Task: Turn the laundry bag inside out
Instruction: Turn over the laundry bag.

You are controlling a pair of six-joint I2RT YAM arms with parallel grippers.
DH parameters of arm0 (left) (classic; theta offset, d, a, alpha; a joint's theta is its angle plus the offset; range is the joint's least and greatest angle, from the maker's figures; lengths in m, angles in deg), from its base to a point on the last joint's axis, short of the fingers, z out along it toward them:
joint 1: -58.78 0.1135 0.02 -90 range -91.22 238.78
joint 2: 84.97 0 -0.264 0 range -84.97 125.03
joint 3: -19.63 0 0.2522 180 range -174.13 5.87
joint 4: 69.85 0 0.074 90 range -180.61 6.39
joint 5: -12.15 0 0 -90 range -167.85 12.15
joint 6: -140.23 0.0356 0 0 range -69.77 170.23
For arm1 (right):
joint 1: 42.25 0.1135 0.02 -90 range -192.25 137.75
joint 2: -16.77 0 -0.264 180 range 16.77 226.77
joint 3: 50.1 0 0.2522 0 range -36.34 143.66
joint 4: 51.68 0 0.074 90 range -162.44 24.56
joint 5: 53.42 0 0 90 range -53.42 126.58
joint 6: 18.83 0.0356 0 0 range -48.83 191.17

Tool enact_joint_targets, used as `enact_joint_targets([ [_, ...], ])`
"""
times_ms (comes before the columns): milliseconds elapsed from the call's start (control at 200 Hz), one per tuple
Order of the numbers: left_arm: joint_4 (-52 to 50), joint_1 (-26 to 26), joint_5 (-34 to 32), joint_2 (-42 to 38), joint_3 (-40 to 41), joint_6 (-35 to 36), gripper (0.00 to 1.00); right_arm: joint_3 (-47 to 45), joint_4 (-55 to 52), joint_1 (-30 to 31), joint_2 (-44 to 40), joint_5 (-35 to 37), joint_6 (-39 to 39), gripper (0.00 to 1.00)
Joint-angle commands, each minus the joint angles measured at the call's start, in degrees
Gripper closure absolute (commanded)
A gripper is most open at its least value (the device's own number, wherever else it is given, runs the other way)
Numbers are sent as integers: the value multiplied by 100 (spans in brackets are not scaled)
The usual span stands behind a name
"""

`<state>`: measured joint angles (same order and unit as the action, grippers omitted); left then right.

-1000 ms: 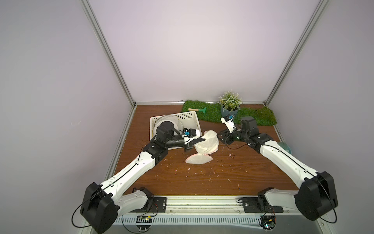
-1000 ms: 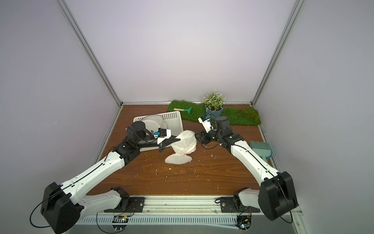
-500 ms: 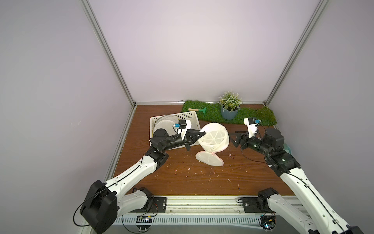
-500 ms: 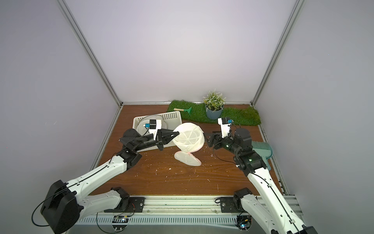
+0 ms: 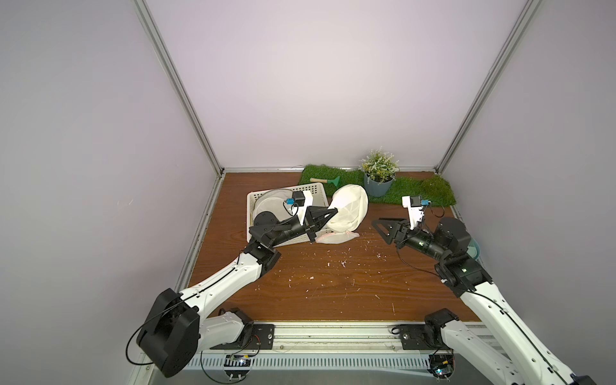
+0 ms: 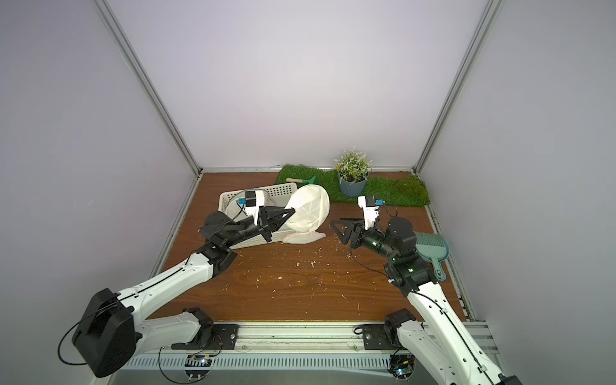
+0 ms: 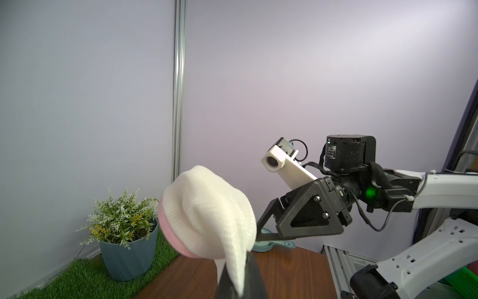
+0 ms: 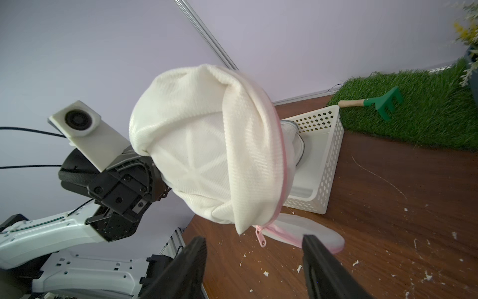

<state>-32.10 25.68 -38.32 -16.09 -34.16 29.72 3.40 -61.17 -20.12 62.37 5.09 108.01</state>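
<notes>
Right now the bag point(image 5: 350, 208) hangs off the table point(image 5: 333, 286), close to frame centre in both top views. My left gripper point(image 5: 332, 211) has it by the left edge, jaws closed tight on a fold of white mesh. It stands as a tall dome: its long axis runs up and down the frame, and one broad face is turned toward my right gripper point(image 5: 378, 227). The pink zip edge runs down the side nearer the pot point(image 5: 378, 186) to the pull point(image 8: 260, 238), which dangles at the bottom. Beneath it a flat pink-rimmed flap point(image 5: 336, 238) hangs above the wood; I cannot tell how it joins.

The right gripper sits at mid-right of the frame, level with the bag's lower half and well apart from it, jaws spread wide and holding nothing. The lower middle of the table is open wood, scattered with white crumbs.

The basket point(image 5: 318, 193) is just left of the bag, and the bag overlaps its right end. The pot stands near the bag's upper right on the mat point(image 5: 416, 193), and the rake point(image 5: 325, 180) lies just above the bag. A dustpan point(image 6: 431, 248) lies behind the right wrist, by the right edge.
</notes>
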Motion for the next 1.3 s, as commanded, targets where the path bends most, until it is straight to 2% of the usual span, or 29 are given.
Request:
enact_joint_targets([
  [0, 463, -82, -16, 45, -197, -281, 100, 16, 1196, 233, 201, 187, 247, 33],
  [210, 692, -117, 131, 64, -205, -584, 100, -64, 1868, 318, 533, 594, -16, 36],
  [310, 801, -109, 182, 60, -196, -713, 100, 2, 1945, 318, 648, 583, -71, 45],
  [410, 865, -109, 218, 48, -185, -783, 100, 38, 1827, 313, 635, 766, -164, 60],
  [535, 950, -117, 301, 46, -165, -894, 100, 0, 1691, 288, 496, 1119, -256, 87],
  [620, 1030, -113, 408, 39, -159, -969, 100, -26, 1691, 236, 444, 1218, -244, 100],
  [841, 1340, -113, 814, 9, -154, -1138, 100, 3, 1704, -134, 617, 1258, -177, 100],
  [936, 1672, -115, 1071, 37, -178, -1400, 100, 71, 1779, -384, 891, 925, -142, 100],
  [1061, 2300, -113, 1347, 150, -198, -1916, 100, 83, 1773, -429, 1333, 405, -322, 100],
  [1191, 2864, -121, 1255, 320, -187, -2332, 100, -142, 2094, -421, 1647, -325, -312, 84],
  [1291, 3873, -120, 909, 641, -13, -2938, 100, -320, 2434, -418, 1566, -662, -221, 68],
])
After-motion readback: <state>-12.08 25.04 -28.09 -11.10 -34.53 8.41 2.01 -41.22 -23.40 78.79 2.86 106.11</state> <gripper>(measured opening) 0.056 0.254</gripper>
